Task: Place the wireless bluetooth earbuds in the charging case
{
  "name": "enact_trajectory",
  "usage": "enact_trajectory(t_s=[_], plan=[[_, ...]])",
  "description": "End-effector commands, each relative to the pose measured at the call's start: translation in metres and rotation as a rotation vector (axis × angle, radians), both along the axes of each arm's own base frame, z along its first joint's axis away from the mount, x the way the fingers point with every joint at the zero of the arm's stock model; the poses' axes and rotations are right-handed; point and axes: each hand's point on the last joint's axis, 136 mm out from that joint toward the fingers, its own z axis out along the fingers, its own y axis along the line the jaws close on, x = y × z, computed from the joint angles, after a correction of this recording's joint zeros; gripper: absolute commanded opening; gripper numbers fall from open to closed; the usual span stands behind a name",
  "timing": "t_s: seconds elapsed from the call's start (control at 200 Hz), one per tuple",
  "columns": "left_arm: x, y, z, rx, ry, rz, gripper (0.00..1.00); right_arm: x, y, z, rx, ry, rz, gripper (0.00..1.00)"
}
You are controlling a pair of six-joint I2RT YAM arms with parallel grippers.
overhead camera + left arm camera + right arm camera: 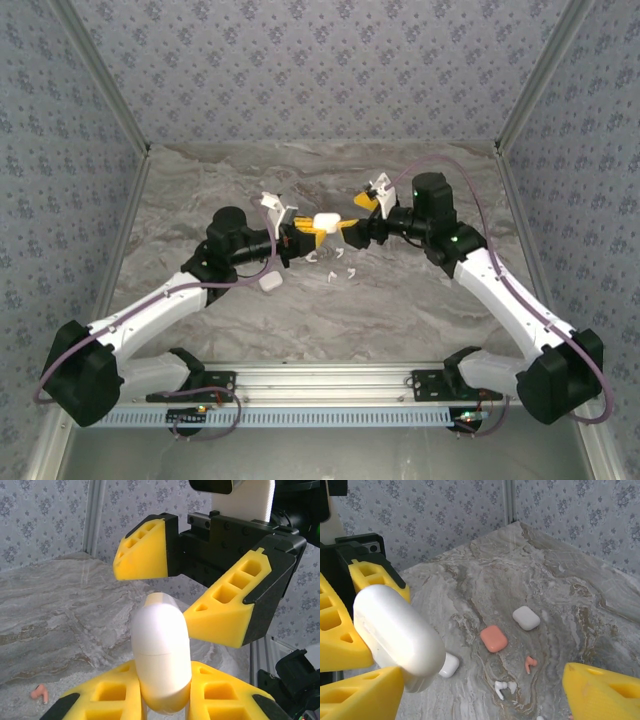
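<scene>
**One charging case held, earbuds loose**

One white charging case [161,655], lid shut, is clamped in the left gripper [312,236]. Its long axis runs out along the fingers toward the right gripper [185,587], whose jaws are spread wide and hold nothing. White and red earbuds [530,664] lie on the table [470,585] below.
</scene>
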Motion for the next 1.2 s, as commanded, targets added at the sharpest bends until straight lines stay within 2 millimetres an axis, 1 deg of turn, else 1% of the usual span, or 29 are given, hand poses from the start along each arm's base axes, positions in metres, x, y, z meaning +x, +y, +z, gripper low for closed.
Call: enact_trajectory(t_s=[0.0,0.355,0.515,0.63,0.71,0.825,0.879,0.944,1.069,1.109,1.194], plan=[[-0.010,-0.003,0.014,-0.019,-0.080,-0.041,0.00,0.004,0.004,0.020,0.031,-0.028,0.001,0.85],[-0.013,-0.002,0.004,0.016,-0.103,-0.055,0.00,0.016,0.001,0.026,0.007,-0.041,-0.012,0.85],[-0.014,-0.002,0.004,0.017,-0.105,-0.058,0.00,0.021,0.000,0.026,-0.002,-0.037,-0.018,0.85],[-0.014,-0.002,0.003,0.020,-0.105,-0.054,0.00,0.021,0.001,0.027,-0.001,-0.031,-0.013,0.85],[-0.012,0.000,0.002,0.027,-0.108,-0.039,0.00,0.018,-0.003,0.029,0.000,-0.028,-0.021,0.85],[-0.009,0.005,-0.001,0.036,-0.117,0.002,0.00,0.016,-0.018,0.029,-0.004,-0.012,-0.085,0.86],[-0.007,0.008,-0.003,0.043,-0.125,0.026,0.00,0.018,-0.029,0.022,-0.025,0.034,-0.148,0.86],[-0.007,0.014,-0.005,0.047,-0.142,0.056,0.00,0.019,-0.039,0.007,-0.064,0.111,-0.207,0.87],[-0.010,0.026,-0.006,0.045,-0.177,0.108,0.00,0.016,-0.055,-0.041,-0.135,0.310,-0.303,0.86],[-0.012,0.030,-0.007,0.050,-0.192,0.117,0.00,0.015,-0.058,-0.056,-0.144,0.362,-0.326,0.86],[-0.015,0.037,-0.007,0.058,-0.201,0.143,0.00,0.011,-0.059,-0.088,-0.165,0.459,-0.357,0.81]])
